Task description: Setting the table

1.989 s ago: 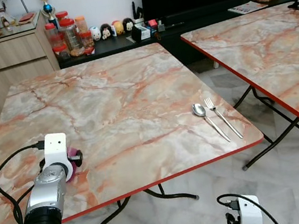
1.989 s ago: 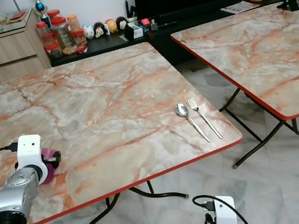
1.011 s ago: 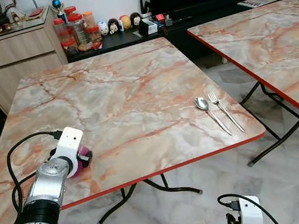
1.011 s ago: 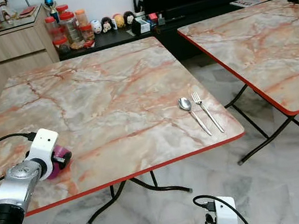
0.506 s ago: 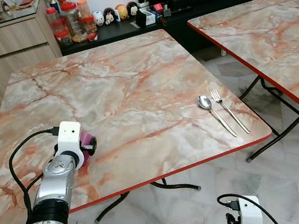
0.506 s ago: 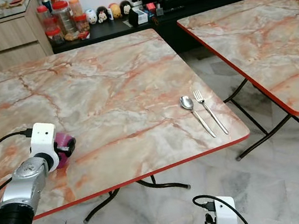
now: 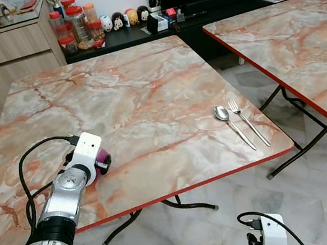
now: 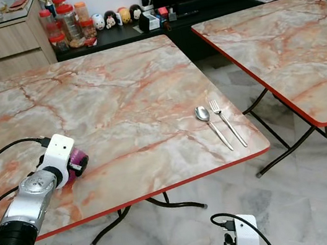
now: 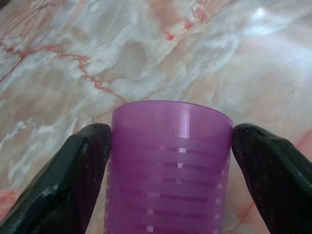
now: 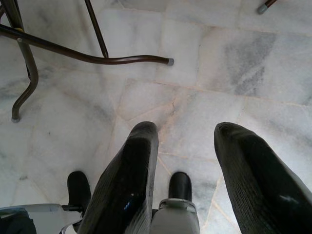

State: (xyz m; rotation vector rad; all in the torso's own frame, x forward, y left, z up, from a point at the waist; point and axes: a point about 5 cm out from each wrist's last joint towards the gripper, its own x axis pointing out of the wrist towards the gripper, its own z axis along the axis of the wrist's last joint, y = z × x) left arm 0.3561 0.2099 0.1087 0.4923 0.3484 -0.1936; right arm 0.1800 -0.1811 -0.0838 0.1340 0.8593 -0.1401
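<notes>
A purple ribbed cup (image 9: 168, 165) sits between the two black fingers of my left gripper (image 7: 102, 162), which is shut on it just above the near left part of the marble table (image 7: 128, 97). The same cup (image 8: 79, 159) peeks out past the white wrist camera. A spoon (image 7: 232, 125) and a fork (image 7: 248, 123) lie side by side near the table's right front corner. My right gripper (image 10: 187, 180) hangs open over the floor, nothing between its fingers.
A second marble table (image 7: 288, 39) stands close on the right with a floor gap between. Behind are a wooden cabinet (image 7: 4, 51), a low black shelf with jars (image 7: 78, 26) and figurines, and a dark TV. Table legs (image 10: 87, 53) cross the marble floor.
The left arm has carried the purple cup a little rightward and farther in over the table. The camera view shifted slightly. The spoon and fork have not moved.
</notes>
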